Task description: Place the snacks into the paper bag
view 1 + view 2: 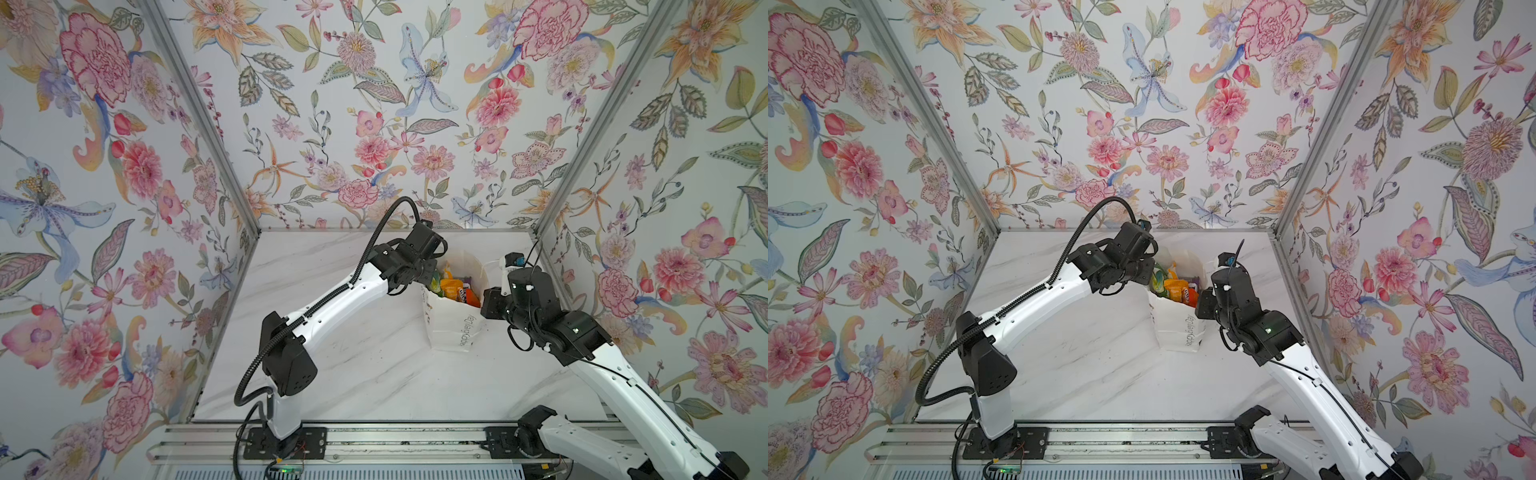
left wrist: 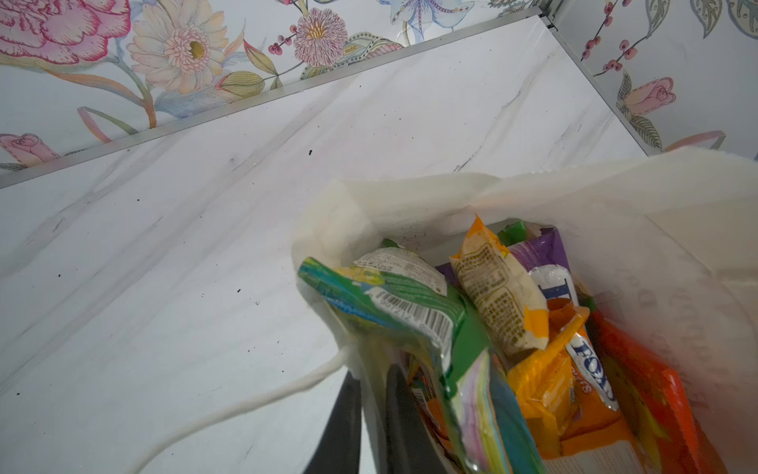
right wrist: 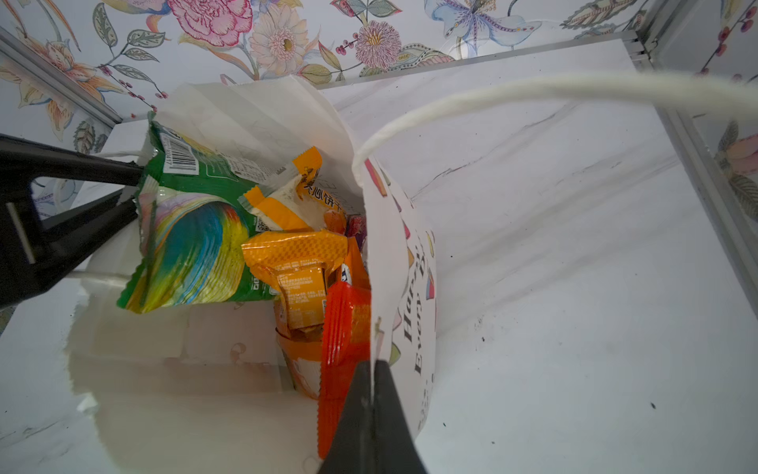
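The white paper bag (image 1: 453, 328) (image 1: 1177, 328) stands upright on the marble table, right of centre, with its mouth open. Several snacks sit inside: a green packet (image 2: 410, 295) (image 3: 197, 246), orange sachets (image 2: 496, 295) (image 3: 295, 254), a purple one (image 2: 545, 250) and a red-orange one (image 3: 344, 328). My left gripper (image 2: 373, 369) (image 1: 432, 276) is at the bag's left rim, one finger inside and one outside, shut on the paper wall. At the right rim my right gripper (image 3: 372, 365) (image 1: 486, 297) is pinched shut on the lettered wall.
Floral walls with metal frame posts close in the table (image 1: 332, 374) on three sides. A metal rail (image 1: 374, 449) runs along the front with both arm bases on it. White cord handles (image 2: 246, 406) (image 3: 533, 88) hang loose from the bag's rims.
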